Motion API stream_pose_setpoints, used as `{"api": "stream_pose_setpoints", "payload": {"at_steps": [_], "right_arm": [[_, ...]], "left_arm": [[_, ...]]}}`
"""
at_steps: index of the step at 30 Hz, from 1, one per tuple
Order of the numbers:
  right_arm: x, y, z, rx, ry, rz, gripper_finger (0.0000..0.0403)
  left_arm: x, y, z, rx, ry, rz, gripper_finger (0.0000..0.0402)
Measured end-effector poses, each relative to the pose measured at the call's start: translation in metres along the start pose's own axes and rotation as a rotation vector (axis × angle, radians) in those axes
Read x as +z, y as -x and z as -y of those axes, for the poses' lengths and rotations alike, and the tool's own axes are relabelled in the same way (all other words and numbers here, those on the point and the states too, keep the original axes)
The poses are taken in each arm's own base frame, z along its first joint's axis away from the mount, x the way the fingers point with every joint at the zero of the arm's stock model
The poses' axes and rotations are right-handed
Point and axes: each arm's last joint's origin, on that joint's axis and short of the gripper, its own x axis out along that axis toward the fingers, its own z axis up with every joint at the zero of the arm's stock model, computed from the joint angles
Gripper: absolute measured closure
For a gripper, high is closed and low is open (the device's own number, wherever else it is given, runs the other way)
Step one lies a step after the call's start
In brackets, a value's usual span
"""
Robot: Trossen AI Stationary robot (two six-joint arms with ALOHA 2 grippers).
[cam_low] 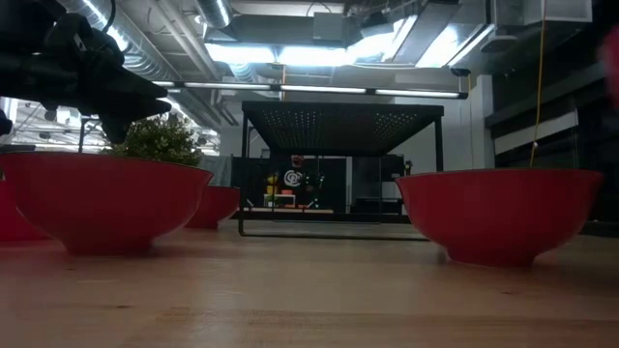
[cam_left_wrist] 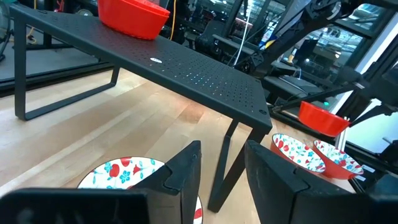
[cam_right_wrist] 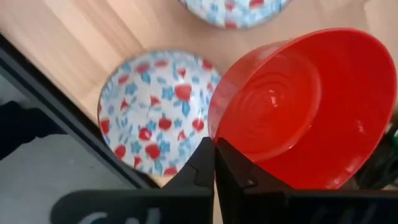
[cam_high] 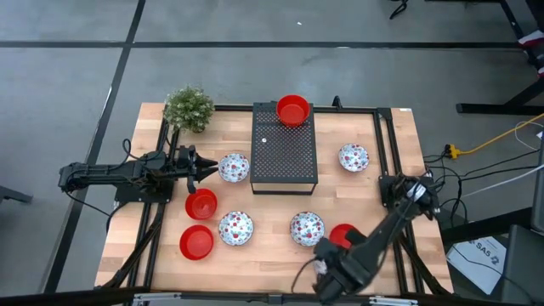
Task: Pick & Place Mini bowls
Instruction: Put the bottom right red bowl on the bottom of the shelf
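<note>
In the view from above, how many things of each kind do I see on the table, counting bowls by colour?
Red bowls: 4
White floral bowls: 5
Black box: 1
Plant: 1
Total: 11

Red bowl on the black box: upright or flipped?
Upright. The red bowl sits rim-up on the black box, its hollow inside visible from above.
</note>
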Motion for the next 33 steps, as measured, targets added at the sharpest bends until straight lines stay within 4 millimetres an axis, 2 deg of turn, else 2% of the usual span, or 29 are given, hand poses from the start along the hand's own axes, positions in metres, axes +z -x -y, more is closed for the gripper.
{"api": "stream_pose_setpoints", "payload": {"at_steps": [8, 19, 29, 33], "right_arm": [[0.044, 0.010, 0.009, 0.035, 0.089, 0.031, 0.0403], [0.101, 0.042, 0.031, 0.095, 0.153, 0.195, 0.0403], [0.148, 0.080, 0.064, 0.090, 0.268, 0.398, 0.0403], [0.167, 0.083, 0.081, 0.045, 0.403, 0.419, 0.0403]], "left_arm": [[0.000, 0.000, 0.000, 0.000, 0.000, 0.000, 0.0282], [0.000, 0.000, 0.000, 0.000, 0.000, 0.000, 0.0282], [0.000, 0.000, 0.000, 0.000, 0.000, 0.000, 0.0281], [0.000, 0.000, 0.000, 0.000, 0.000, -0.001, 0.0284]]}}
